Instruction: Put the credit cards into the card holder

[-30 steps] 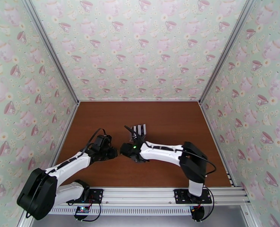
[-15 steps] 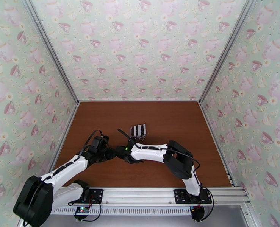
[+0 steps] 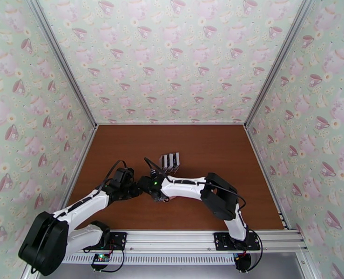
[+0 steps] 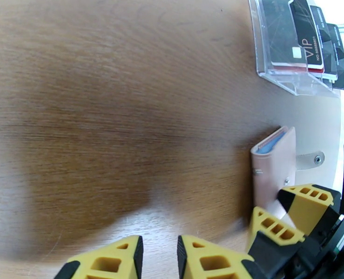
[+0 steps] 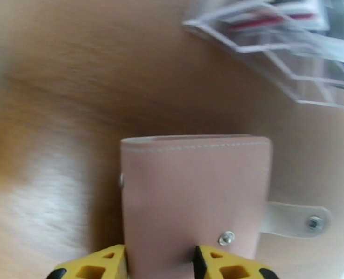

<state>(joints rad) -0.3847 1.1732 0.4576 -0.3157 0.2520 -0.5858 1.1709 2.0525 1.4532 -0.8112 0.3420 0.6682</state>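
The pink card holder (image 5: 195,191) lies folded on the table, its snap tab (image 5: 297,220) sticking out to the side. My right gripper (image 5: 158,263) is shut on its near end, one finger at the edge and one over the face. In the left wrist view the card holder (image 4: 274,159) shows a blue pocket edge, with the right gripper (image 4: 290,215) on it. Black credit cards (image 4: 297,33) stand in a clear slotted rack (image 4: 288,75). My left gripper (image 4: 160,254) hovers left of the holder, narrowly open and holding nothing. From above, both grippers meet (image 3: 141,187).
The clear rack (image 3: 170,160) stands just behind the two grippers near the table's middle. Bare brown table (image 3: 209,145) spreads to the right and back. Patterned walls (image 3: 172,66) close in three sides.
The right arm has swung left, bringing its gripper up against the left gripper. The left arm shifted slightly. The rack has stayed put.
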